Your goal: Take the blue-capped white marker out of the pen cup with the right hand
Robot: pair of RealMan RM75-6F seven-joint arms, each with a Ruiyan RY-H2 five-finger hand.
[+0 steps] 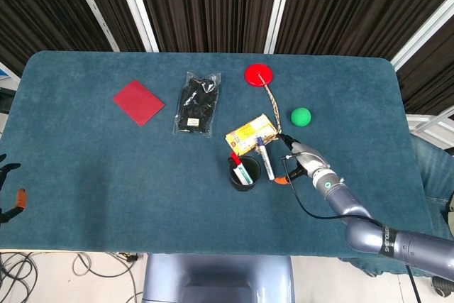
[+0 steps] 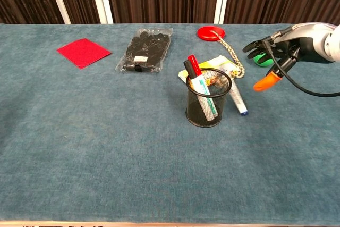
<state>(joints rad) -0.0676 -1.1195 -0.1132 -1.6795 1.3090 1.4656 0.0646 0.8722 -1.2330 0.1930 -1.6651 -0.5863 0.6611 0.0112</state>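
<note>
The blue-capped white marker [image 1: 265,160] [image 2: 237,98] is falling just right of the black mesh pen cup [image 1: 245,173] [image 2: 208,102], apart from any hand. In the cup stand a red-capped marker [image 2: 192,66] and a green-and-white one. My right hand [image 1: 294,161] [image 2: 273,57] hovers to the right of the marker with its fingers spread and nothing in them. At the table's near left edge, my left hand [image 1: 7,189] shows only partly in the head view, fingers apart and empty.
A green ball [image 1: 301,116] [image 2: 259,58] sits just behind my right hand. A yellow box [image 1: 250,134] [image 2: 214,63] lies behind the cup, with a red disc [image 1: 259,75] and cord beyond. A black bag [image 1: 197,103] and red square [image 1: 138,101] lie farther left.
</note>
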